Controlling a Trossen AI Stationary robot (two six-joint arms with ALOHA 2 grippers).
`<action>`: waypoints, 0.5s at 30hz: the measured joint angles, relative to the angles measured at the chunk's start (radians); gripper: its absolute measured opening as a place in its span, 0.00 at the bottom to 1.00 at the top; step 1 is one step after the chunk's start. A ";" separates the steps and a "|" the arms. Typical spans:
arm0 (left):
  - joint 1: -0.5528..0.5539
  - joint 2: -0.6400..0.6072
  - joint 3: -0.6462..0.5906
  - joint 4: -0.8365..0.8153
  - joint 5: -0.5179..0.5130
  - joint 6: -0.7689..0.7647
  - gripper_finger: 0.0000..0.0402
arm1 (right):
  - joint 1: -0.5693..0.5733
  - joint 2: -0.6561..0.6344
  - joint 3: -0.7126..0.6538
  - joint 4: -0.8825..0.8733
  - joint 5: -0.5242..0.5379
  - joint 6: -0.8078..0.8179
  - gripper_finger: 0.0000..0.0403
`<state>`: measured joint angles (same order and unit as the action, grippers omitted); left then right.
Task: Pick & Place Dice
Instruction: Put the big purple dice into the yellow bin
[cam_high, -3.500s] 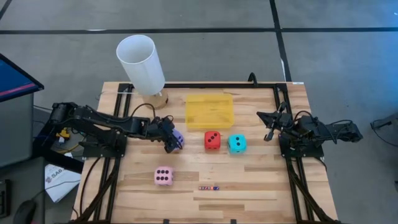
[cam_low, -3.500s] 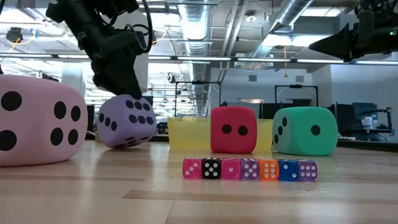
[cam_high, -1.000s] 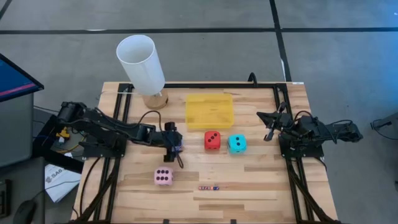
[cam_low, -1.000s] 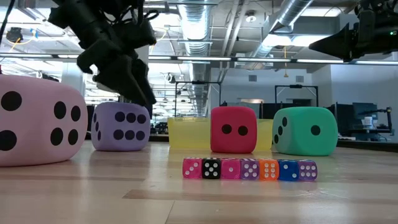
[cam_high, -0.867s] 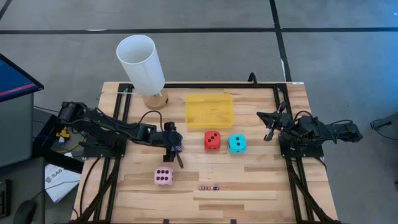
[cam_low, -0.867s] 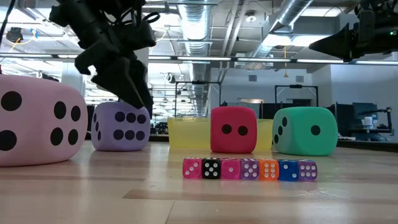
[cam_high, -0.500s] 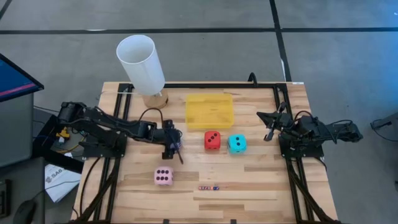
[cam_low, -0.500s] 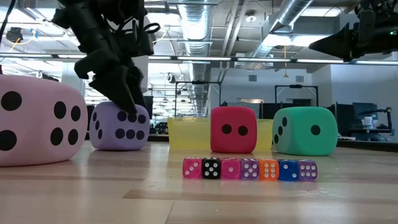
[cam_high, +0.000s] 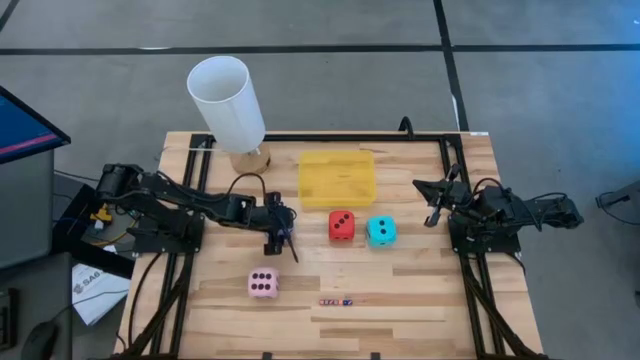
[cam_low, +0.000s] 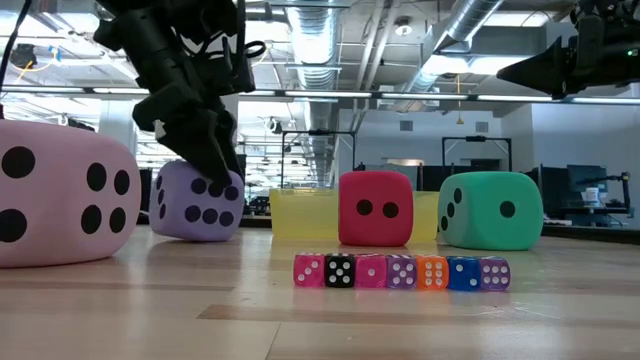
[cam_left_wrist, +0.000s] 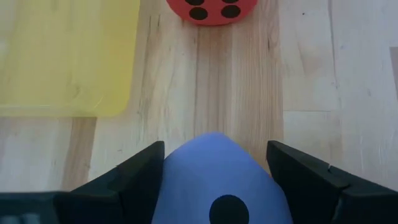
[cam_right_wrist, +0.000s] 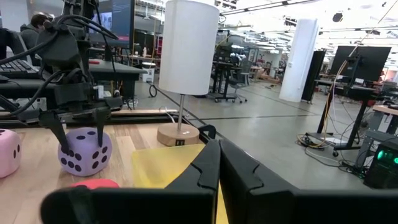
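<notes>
Since a second ago, left hand (cam_high: 281, 237) has dropped around purple die (cam_low: 196, 203), fingers partly open, straddling it; grip not confirmed. Die tilted on surface (cam_high: 420, 290), six black pips showing. Nearer: pink die (cam_high: 263, 284). Beyond: red die (cam_high: 341, 225), yellow tray (cam_high: 337, 177). Right hand (cam_high: 432, 212) closed, empty, well apart.

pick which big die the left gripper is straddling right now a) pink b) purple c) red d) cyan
B: the left gripper has a finger down either side of the purple die, while the pink die, red die and cyan die sit apart from it on the table.
</notes>
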<state>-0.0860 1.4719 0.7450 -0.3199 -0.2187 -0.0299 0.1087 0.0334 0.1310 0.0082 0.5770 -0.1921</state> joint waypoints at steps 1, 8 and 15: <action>0.000 -0.008 -0.002 -0.003 0.001 0.000 0.64 | 0.000 0.000 0.000 0.000 0.000 0.000 0.01; 0.000 -0.021 -0.006 0.023 -0.001 0.000 0.63 | 0.000 0.000 0.000 0.000 0.000 0.000 0.01; 0.000 -0.057 -0.010 0.040 -0.003 0.002 0.63 | 0.000 0.000 0.000 0.000 0.000 0.000 0.01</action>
<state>-0.0860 1.4146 0.7349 -0.2802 -0.2218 -0.0280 0.1085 0.0334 0.1310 0.0082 0.5770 -0.1917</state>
